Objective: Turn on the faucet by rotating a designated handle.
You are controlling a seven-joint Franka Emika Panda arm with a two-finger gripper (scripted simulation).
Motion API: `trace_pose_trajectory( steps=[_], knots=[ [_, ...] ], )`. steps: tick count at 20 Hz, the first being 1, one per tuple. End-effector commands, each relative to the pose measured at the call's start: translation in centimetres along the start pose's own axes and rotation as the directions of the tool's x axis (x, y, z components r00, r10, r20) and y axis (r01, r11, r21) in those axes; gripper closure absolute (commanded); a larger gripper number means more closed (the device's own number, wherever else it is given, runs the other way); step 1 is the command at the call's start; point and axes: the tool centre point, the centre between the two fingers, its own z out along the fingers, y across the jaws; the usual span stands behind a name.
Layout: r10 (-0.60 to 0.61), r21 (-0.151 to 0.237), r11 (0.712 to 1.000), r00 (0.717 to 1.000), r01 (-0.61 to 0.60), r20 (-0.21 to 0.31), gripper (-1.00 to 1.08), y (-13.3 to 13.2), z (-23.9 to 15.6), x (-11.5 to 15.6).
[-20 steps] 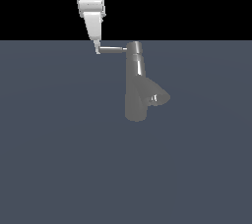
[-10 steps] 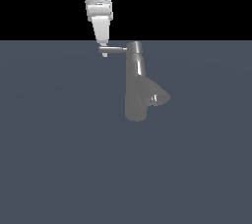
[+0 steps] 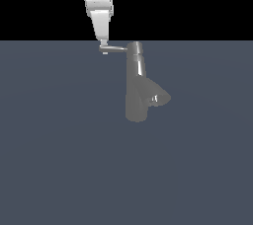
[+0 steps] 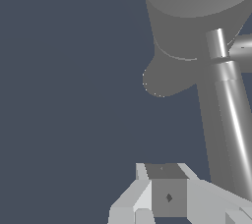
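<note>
1. Just beneath the claw (image 3: 104, 46) sits the free end of the handle (image 3: 114, 49); the rod runs level from there to the cap of the faucet (image 3: 136, 83), which stands on the tabletop (image 3: 59, 160) beyond the claw's tip and below it.
2. From the exterior view I see the fingers tapering to one narrow point at the rod's tip; whether they are pressed together, or pinching the rod, I cannot tell; the wrist view shows the claw's fingers at the bottom edge, with the faucet body and rod beyond them, but it settles nothing.
3. My judgement: the step in hand is the turn itself, pushing the rod round the cap's axis.
4. To do it well I would keep contact at the far end, where leverage is best; I would trace an arc about the cap, not a straight line, or the tip may slide off; I would hold height level, so the fingers neither ride over the rod nor press it down.
</note>
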Motion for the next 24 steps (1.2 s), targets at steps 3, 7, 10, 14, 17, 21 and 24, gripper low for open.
trace_pose_trajectory(
  steps=[3, 7, 10, 14, 17, 21, 24],
  knots=[
    [0.0, -0.004, 1.0, 1.0, 0.0, 0.0, 1.08, 1.4, -0.5, 0.0],
    [0.0, -0.004, 1.0, 1.0, 0.0, 0.0, 1.08, 2.5, -0.9, 0.0],
    [0.0, -0.004, 1.0, 1.0, 0.0, 0.0, 1.08, 3.3, -1.3, 0.0],
    [0.0, -0.004, 1.0, 1.0, 0.0, 0.0, 1.08, 4.4, -1.7, 0.1],
    [0.0, -0.004, 1.0, 1.0, 0.0, 0.0, 1.08, 5.3, -2.1, 0.1],
    [0.007, 0.008, 1.0, 1.0, -0.007, -0.001, 1.08, 5.3, -2.6, 0.9],
    [0.006, 0.007, 1.0, 1.0, -0.006, -0.001, 1.08, 6.1, -2.8, 1.6]
  ],
)
